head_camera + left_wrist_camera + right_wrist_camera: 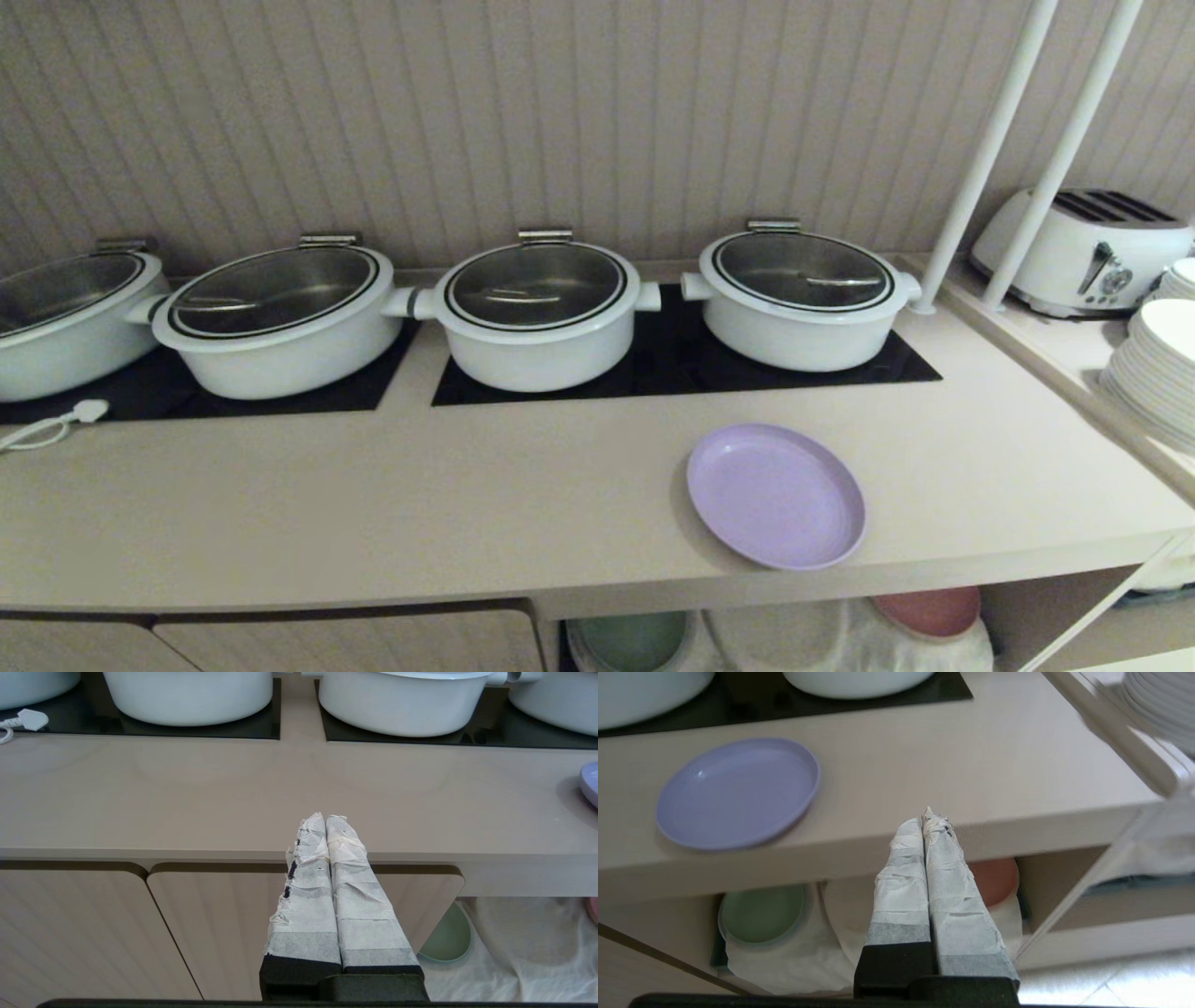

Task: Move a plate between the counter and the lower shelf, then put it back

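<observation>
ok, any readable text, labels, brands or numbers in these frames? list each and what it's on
None can be read in any view.
White toaster: its front dial carries marks too small to read.
White lidded pots, round pale lilac plate, long beige glossy counter, white plug: no print visible.
Taped left gripper and right gripper: plain tape, no markings.

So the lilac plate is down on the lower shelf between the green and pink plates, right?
Not quite. The lilac plate is on the counter, near its front edge, as the head view shows. The green plate and pink plate are on the lower shelf.
</observation>
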You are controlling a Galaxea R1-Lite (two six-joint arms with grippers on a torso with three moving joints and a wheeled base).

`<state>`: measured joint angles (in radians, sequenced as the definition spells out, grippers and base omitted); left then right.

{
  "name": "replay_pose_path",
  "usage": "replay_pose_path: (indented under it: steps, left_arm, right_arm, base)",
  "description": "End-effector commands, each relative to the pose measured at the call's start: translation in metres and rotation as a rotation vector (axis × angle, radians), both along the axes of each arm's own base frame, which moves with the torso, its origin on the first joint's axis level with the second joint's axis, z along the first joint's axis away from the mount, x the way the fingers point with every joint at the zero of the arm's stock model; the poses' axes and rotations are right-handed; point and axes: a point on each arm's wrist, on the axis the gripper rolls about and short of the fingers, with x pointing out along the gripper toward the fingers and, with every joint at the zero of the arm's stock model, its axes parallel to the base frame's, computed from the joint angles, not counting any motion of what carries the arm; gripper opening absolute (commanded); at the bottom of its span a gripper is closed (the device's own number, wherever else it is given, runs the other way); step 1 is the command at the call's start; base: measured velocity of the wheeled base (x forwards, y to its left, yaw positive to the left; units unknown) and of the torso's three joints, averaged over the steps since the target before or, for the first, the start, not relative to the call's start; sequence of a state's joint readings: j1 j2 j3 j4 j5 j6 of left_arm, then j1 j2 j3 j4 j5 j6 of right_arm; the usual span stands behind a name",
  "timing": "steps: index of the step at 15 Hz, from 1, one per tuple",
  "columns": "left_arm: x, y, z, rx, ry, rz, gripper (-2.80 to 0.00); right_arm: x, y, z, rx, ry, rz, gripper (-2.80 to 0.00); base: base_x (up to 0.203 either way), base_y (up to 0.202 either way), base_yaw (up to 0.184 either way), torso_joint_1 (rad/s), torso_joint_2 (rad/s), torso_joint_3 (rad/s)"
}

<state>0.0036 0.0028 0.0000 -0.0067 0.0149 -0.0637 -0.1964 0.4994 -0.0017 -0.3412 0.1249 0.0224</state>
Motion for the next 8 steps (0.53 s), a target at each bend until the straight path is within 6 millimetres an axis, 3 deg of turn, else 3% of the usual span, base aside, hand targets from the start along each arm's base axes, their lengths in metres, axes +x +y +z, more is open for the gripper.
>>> replay_pose_path:
  steps: [1, 8]
  left_arm:
    - [0.0, 0.0, 0.0, -0.001, -0.002, 0.001, -2.8]
    - [0.0, 0.0, 0.0, -0.001, -0.002, 0.001, -2.8]
  right_arm:
    - [-0.018, 0.003, -0.006, -0.013, -0.073, -0.008, -2.8]
    - [-0.025, 0.001, -0.018, -0.037, -0.004, -0.077, -2.8]
  base:
    - [0.0, 0.0, 0.0, 0.0, 0.0, 0.0]
    - [0.0, 0.0, 0.0, 0.0, 0.0, 0.0]
